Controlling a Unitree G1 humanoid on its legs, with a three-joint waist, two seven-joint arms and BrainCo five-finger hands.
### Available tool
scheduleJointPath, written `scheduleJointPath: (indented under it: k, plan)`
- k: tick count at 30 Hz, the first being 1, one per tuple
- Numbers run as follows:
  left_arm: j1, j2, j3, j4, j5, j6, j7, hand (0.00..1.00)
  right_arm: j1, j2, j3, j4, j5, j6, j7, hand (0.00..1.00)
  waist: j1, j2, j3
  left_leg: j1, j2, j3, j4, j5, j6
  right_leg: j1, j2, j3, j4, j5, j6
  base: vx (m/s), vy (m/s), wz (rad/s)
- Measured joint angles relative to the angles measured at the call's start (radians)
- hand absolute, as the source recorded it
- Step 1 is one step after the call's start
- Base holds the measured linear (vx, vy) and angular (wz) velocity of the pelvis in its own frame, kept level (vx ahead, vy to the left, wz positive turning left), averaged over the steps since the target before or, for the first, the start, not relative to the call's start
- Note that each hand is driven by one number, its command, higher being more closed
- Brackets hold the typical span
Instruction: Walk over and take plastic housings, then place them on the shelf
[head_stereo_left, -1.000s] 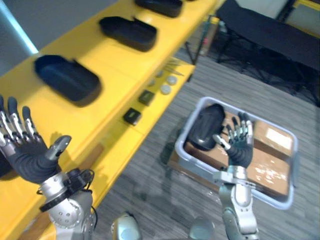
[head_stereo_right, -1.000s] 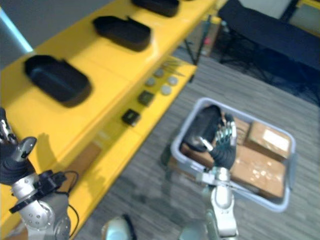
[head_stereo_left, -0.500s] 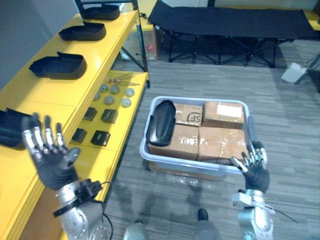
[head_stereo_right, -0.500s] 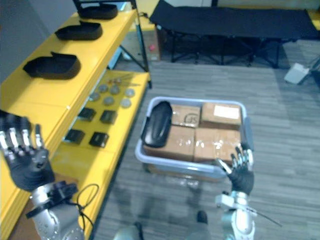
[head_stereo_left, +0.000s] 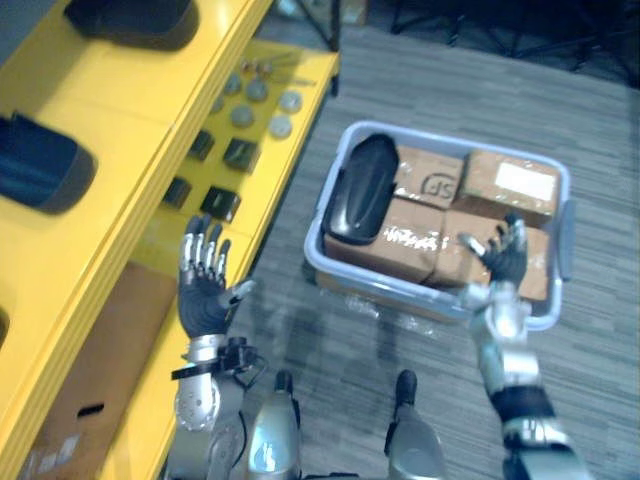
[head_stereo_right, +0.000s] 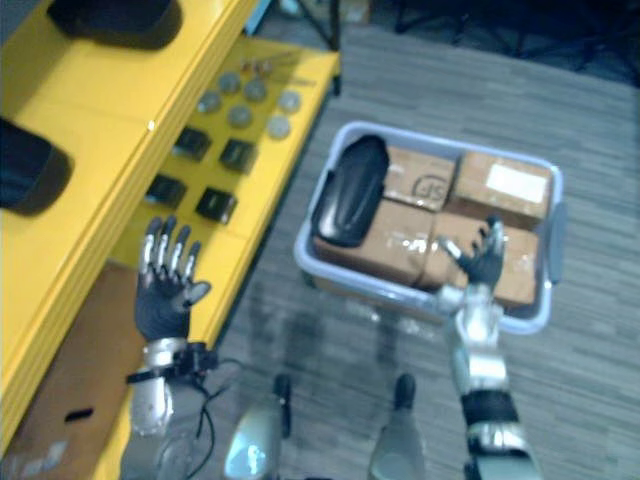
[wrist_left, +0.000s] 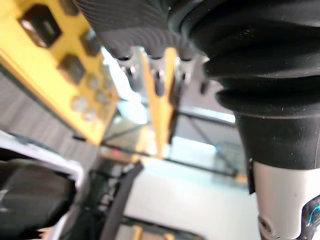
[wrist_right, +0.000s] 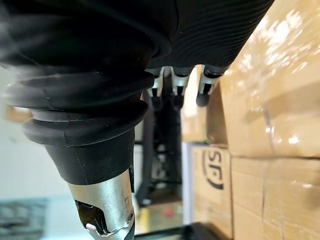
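Note:
A black plastic housing (head_stereo_left: 362, 188) lies on cardboard boxes (head_stereo_left: 455, 225) in a pale grey bin (head_stereo_left: 325, 262) on the floor. Two more housings (head_stereo_left: 38, 164) (head_stereo_left: 130, 15) rest on the top of the yellow shelf (head_stereo_left: 100, 120). My right hand (head_stereo_left: 503, 254) is raised over the bin's near right part, fingers straight, a hand's width right of the housing, holding nothing. My left hand (head_stereo_left: 203, 287) is held up open beside the shelf's front edge, palm facing inward, also holding nothing.
The shelf's lower level (head_stereo_left: 225, 150) carries several small black blocks (head_stereo_left: 218, 203) and round metal discs (head_stereo_left: 280, 125). A brown cardboard box (head_stereo_left: 90, 370) sits under the shelf at lower left. Grey carpet (head_stereo_left: 420, 100) lies between shelf and bin.
The camera has tilted down and nearer to the bin. My left hand has dropped lower beside the shelf edge; my right hand has come down from the bin's front rim to over the boxes.

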Motion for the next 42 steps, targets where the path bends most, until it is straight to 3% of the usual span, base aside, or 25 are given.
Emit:
scheduleJointPath:
  k: [3,16,22,26,33,37,42]
  plan:
    - [-0.045,0.002,-0.031,0.051,0.005,-0.010,-0.022,0.00,-0.137,-0.047,0.027,0.154,0.032,0.031,0.003,0.00,0.036,0.006,0.001,-0.035,-0.007,-0.020,0.006,0.007,0.001,-0.017,-0.004,-0.023,0.001,0.004,0.001,-0.01,0.014,0.22]
    - [-0.171,0.003,-0.163,0.231,-0.007,-0.010,-0.029,0.00,-0.431,-0.201,0.110,0.404,0.056,0.174,0.001,0.00,0.108,0.072,0.046,-0.122,-0.035,-0.062,0.062,0.013,0.010,-0.086,-0.032,-0.106,0.083,0.003,-0.001,-0.03,0.038,0.09]
    - [-0.195,-0.018,-0.199,0.284,-0.015,-0.013,-0.016,0.00,-0.483,-0.232,0.109,0.480,0.019,0.256,-0.004,0.00,0.112,0.085,0.058,-0.166,-0.035,-0.064,0.092,0.015,0.013,-0.134,-0.038,-0.124,0.122,-0.007,-0.015,-0.07,0.016,-0.02]
    - [-0.210,-0.036,-0.232,0.315,-0.017,-0.013,-0.005,0.00,-0.517,-0.264,0.112,0.503,-0.046,0.302,-0.021,0.00,0.115,0.113,0.069,-0.185,-0.037,-0.062,0.100,0.019,0.015,-0.159,-0.045,-0.126,0.142,-0.009,-0.017,-0.04,0.021,-0.02]
    - [-0.242,-0.076,-0.269,0.404,-0.026,-0.018,0.035,0.00,-0.548,-0.340,0.179,0.531,-0.126,0.303,-0.022,0.00,0.143,0.131,0.076,-0.239,-0.037,-0.066,0.120,0.024,0.015,-0.219,-0.050,-0.128,0.176,-0.011,-0.020,-0.03,0.011,-0.01]
    - [-0.251,-0.077,-0.290,0.446,-0.026,-0.023,0.058,0.00,-0.553,-0.371,0.217,0.536,-0.129,0.301,-0.070,0.00,0.166,0.132,0.075,-0.274,-0.038,-0.074,0.137,0.024,0.015,-0.249,-0.052,-0.135,0.196,-0.018,-0.029,-0.01,0.006,0.03]
    - [-0.251,-0.077,-0.290,0.446,-0.025,-0.044,0.067,0.00,-0.564,-0.372,0.219,0.536,-0.128,0.301,-0.125,0.00,0.173,0.133,0.074,-0.296,-0.040,-0.093,0.162,0.022,0.015,-0.258,-0.052,-0.158,0.214,-0.023,-0.036,-0.01,0.010,0.08]
